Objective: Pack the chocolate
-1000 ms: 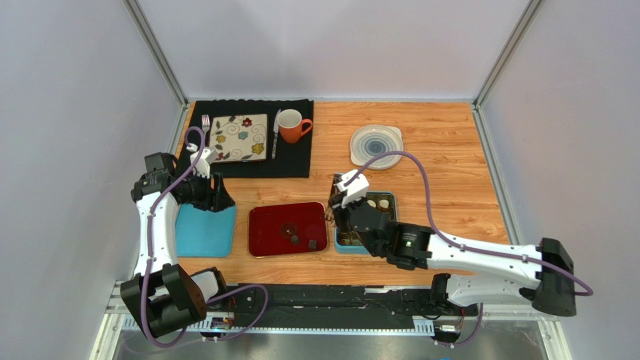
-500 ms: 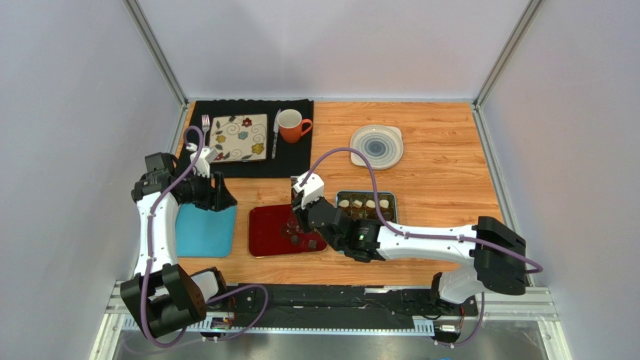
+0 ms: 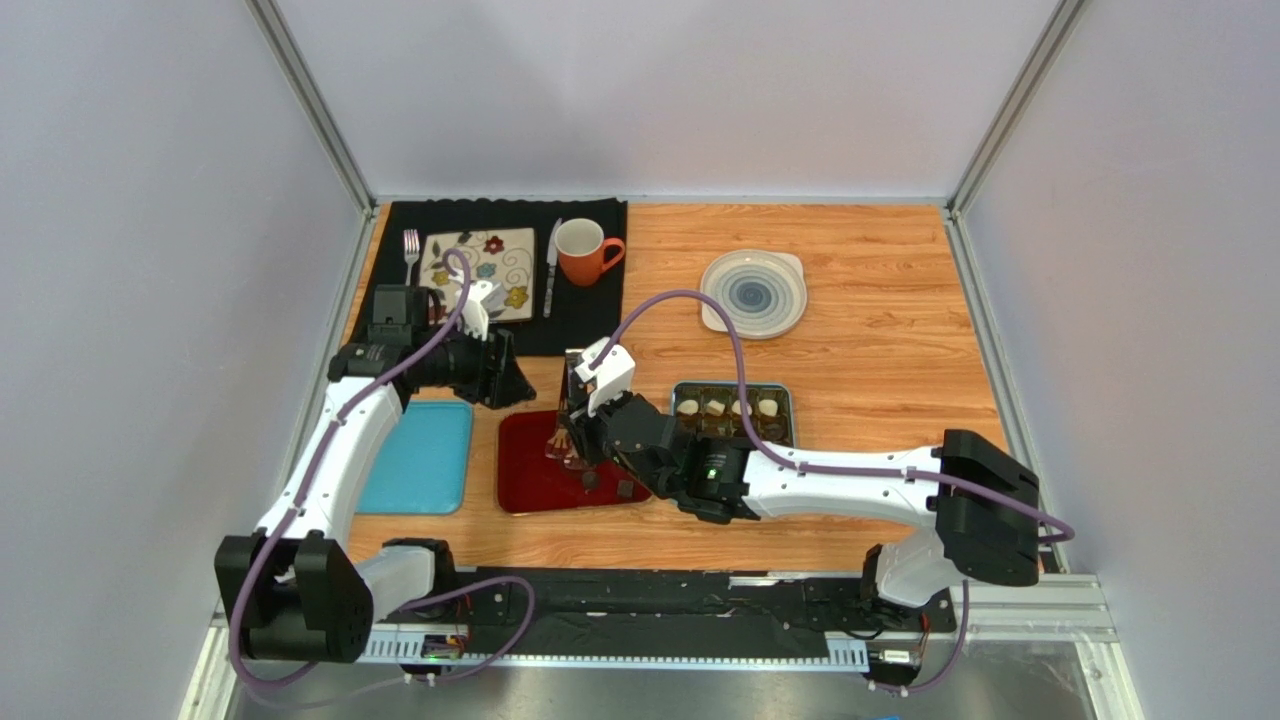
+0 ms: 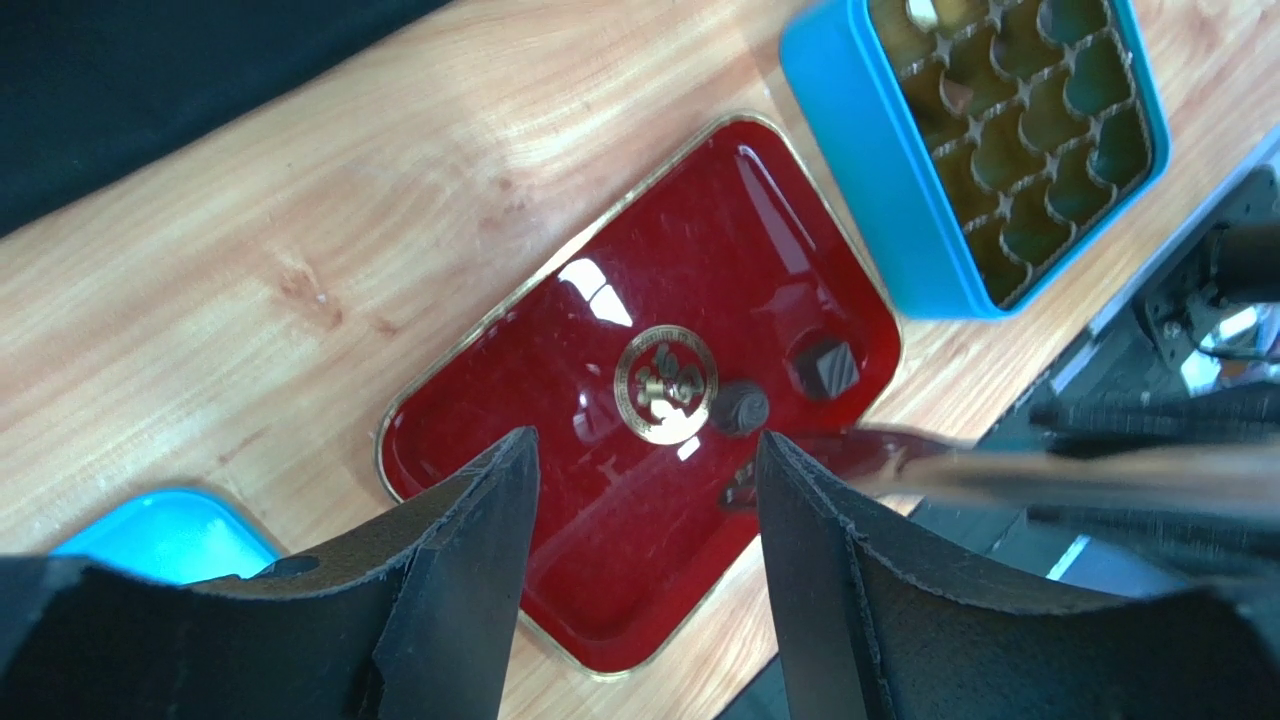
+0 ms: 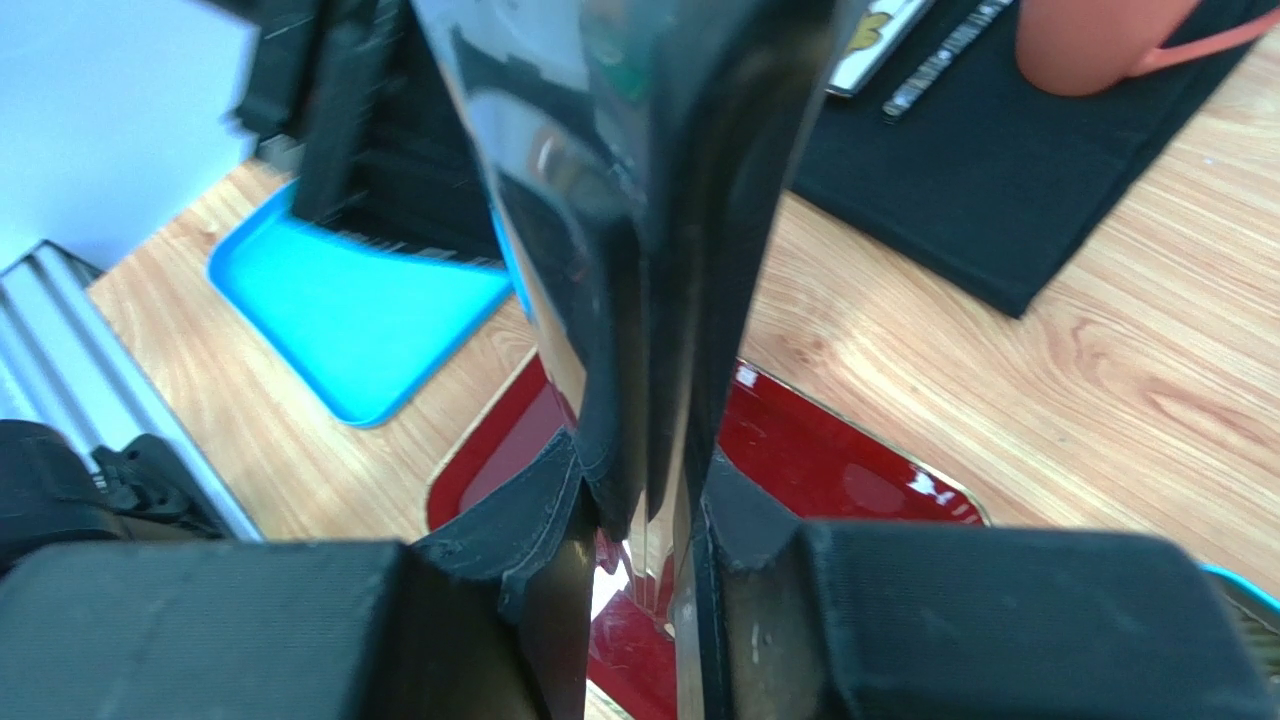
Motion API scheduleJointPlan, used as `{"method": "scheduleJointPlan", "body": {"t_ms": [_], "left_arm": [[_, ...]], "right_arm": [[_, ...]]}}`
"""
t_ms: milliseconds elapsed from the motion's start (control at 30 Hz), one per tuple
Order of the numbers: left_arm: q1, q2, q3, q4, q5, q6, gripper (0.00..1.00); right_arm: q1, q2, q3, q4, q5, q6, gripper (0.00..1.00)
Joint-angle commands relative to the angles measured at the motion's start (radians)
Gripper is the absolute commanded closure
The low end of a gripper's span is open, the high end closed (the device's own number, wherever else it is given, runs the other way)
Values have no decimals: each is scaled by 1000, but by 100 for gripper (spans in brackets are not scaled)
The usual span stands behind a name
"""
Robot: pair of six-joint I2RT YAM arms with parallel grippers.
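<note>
Two dark chocolates lie on the red tray (image 4: pixel 496 450): a round one (image 4: pixel 739 407) and a square one (image 4: pixel 825 366); the square one also shows in the top view (image 3: pixel 624 488). The teal box (image 3: pixel 675 483) holds a brown gridded insert with several pale chocolates (image 3: pixel 732 405) in its far row. My right gripper (image 3: pixel 577 423) is shut on shiny metal tongs (image 5: pixel 631 225), whose blurred tips (image 4: pixel 902 450) hover over the tray beside the round chocolate. My left gripper (image 4: pixel 646 465) is open and empty above the tray's far left corner (image 3: pixel 504 375).
A flat blue lid (image 3: pixel 413 458) lies left of the red tray. A black placemat (image 3: pixel 594 323) at the back left carries a patterned square plate (image 3: pixel 496 263), fork, knife and orange mug (image 3: pixel 583 251). A grey round dish (image 3: pixel 753 293) sits at the back right.
My right gripper swung left from the red tray's right edge to over its middle, carrying the tongs. My left gripper moved right from above the blue lid toward the tray.
</note>
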Motion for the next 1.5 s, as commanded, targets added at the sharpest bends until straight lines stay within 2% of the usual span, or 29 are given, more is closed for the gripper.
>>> {"method": "scheduleJointPlan", "body": {"t_ms": [0, 200, 333, 433, 533, 667, 833, 1067, 1300, 1467], "left_arm": [[-34, 26, 72, 74, 0, -97, 36], [-48, -71, 38, 42, -13, -28, 35], [-44, -128, -2, -7, 3, 119, 32], [-46, -174, -19, -29, 90, 208, 30], [-46, -178, -2, -82, 208, 293, 34], [-46, -146, 26, -225, 361, 406, 37], [-44, -132, 55, -343, 452, 525, 37], [-46, -218, 1, -271, 465, 526, 30], [-46, -249, -52, -198, 405, 550, 27], [-46, -252, -60, -164, 368, 544, 26]], "right_arm": [[8, 5, 36, 85, -41, 25, 78], [6, -23, 32, 82, -12, 10, 75], [5, -73, 36, 55, 11, -7, 72], [-9, -122, 25, 21, 39, 2, 69], [-29, -176, 4, 18, 39, 40, 67], [-37, -205, -13, 18, 42, 94, 66], [-40, -196, -5, 21, 57, 140, 65], [-40, -172, 27, -24, 140, 244, 65], [-38, -129, 163, -256, 250, 385, 66], [-38, -104, 255, -352, 263, 476, 67]]}}
